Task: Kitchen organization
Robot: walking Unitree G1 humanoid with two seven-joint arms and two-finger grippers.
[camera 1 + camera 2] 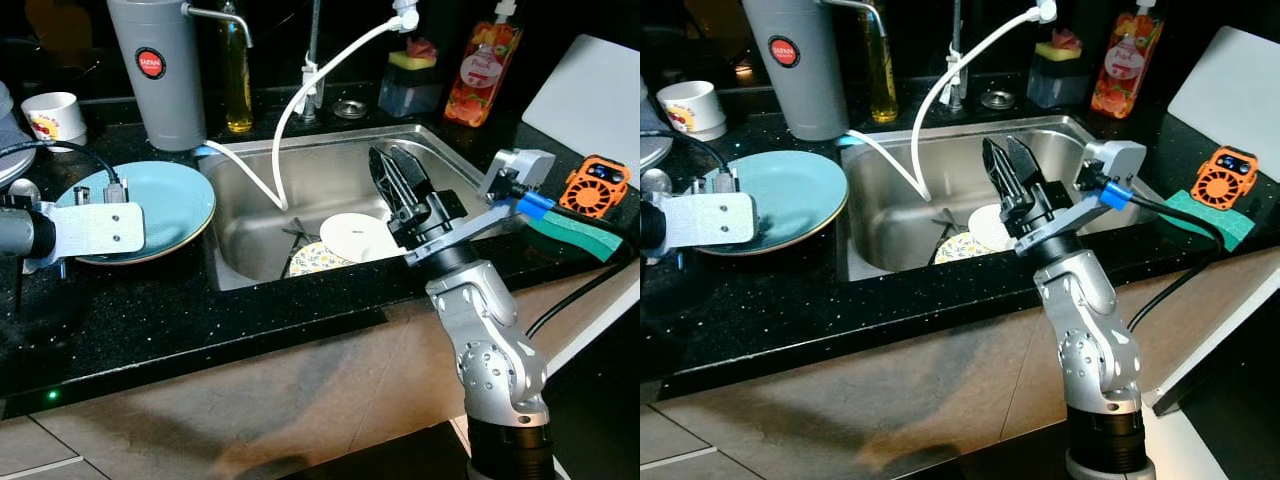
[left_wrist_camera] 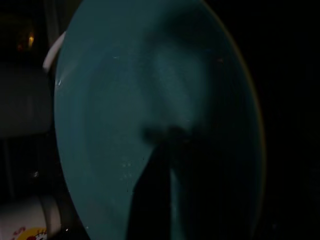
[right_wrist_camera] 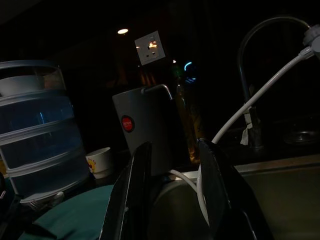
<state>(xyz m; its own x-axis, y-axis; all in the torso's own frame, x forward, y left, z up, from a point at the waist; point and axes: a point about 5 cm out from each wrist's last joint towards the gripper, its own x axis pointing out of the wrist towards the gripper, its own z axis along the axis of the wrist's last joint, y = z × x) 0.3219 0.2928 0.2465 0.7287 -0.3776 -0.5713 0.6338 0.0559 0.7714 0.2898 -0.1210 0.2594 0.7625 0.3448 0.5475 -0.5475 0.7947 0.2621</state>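
Note:
A teal plate (image 1: 160, 205) lies flat on the black counter left of the steel sink (image 1: 330, 170). My left arm's wrist block (image 1: 95, 228) hovers over the plate's near edge. In the left wrist view my left gripper (image 2: 165, 137) is a dark shape close over the teal plate (image 2: 125, 115). My right gripper (image 1: 388, 152) is raised above the sink's right half, pointing up and back, open and holding nothing. In the sink lie a white plate (image 1: 355, 235) and a patterned plate (image 1: 315, 260).
A white hose (image 1: 300, 95) hangs from the tap into the sink. Behind stand a grey jug (image 1: 155, 70), an oil bottle (image 1: 237, 70), a cup (image 1: 55, 115), a sponge holder (image 1: 412, 80) and a soap bottle (image 1: 482, 75). A green sponge (image 1: 575, 230) and an orange device (image 1: 593, 185) lie right.

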